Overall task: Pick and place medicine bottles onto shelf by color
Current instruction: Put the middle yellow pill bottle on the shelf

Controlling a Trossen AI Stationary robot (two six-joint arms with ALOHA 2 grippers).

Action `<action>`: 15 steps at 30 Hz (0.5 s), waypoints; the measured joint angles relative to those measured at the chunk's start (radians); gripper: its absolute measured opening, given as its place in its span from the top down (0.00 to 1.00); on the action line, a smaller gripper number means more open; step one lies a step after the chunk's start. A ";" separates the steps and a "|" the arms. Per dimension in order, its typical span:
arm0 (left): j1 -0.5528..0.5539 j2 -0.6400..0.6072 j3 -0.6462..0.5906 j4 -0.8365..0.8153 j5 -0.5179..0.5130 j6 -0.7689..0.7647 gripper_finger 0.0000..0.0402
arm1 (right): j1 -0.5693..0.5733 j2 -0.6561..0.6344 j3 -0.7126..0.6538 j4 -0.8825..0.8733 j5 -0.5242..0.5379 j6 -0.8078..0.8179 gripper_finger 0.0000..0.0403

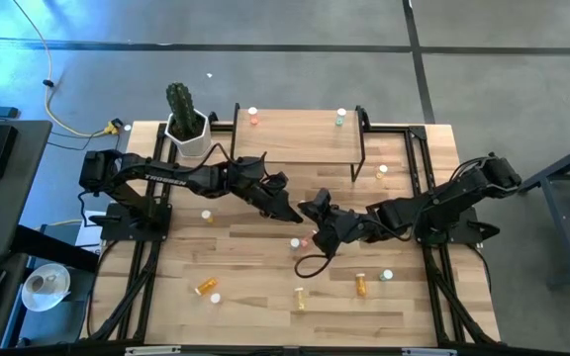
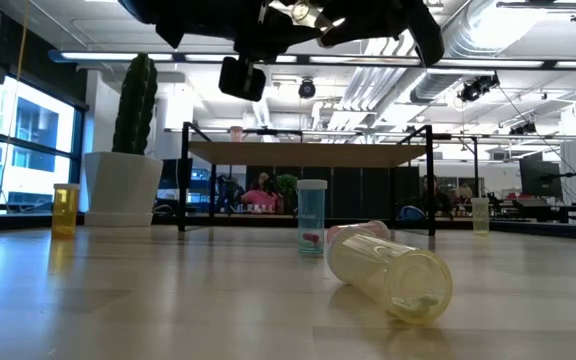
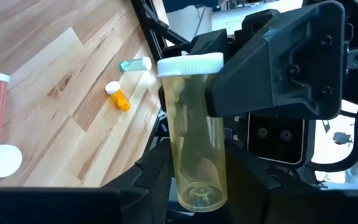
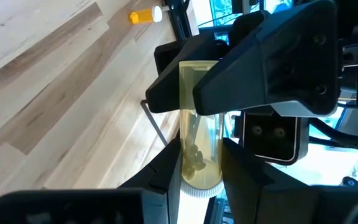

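1. Above the middle of the worktop (image 1: pixel 265 287), the left end effector (image 1: pixel 295 214) and the right end effector (image 1: pixel 323 220) meet tip to tip, both clamped on one pale yellow bottle (image 3: pixel 194 134).
2. The left wrist view shows that arm's fingers (image 3: pixel 148 180) pinching the bottle's base, while the other arm's grip sits just under the white cap (image 3: pixel 190 64); the right wrist view shows the cap end between its own fingers (image 4: pixel 166 165). This looks like a handover between arms, probably to pass the bottle toward the shelf (image 1: pixel 300 138).
3. The shelf stands at the far edge beside the cactus pot (image 1: pixel 188 133), already bearing a pink bottle (image 1: pixel 253 117) and a green bottle (image 1: pixel 340 119).
4. Other bottles lie scattered on the worktop, among them an orange one (image 1: pixel 206 287).
5. Legible writing: "TROSSEN" along the left arm; none can be read on the bottles.
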 joint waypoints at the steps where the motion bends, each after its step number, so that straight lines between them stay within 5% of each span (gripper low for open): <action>1: 0.000 0.000 0.000 0.000 0.000 0.007 0.72 | 0.000 0.000 0.000 0.000 0.000 0.000 0.79; 15: 0.000 0.000 -0.001 -0.003 -0.001 0.027 0.76 | 0.000 0.000 0.000 -0.003 0.002 -0.005 0.79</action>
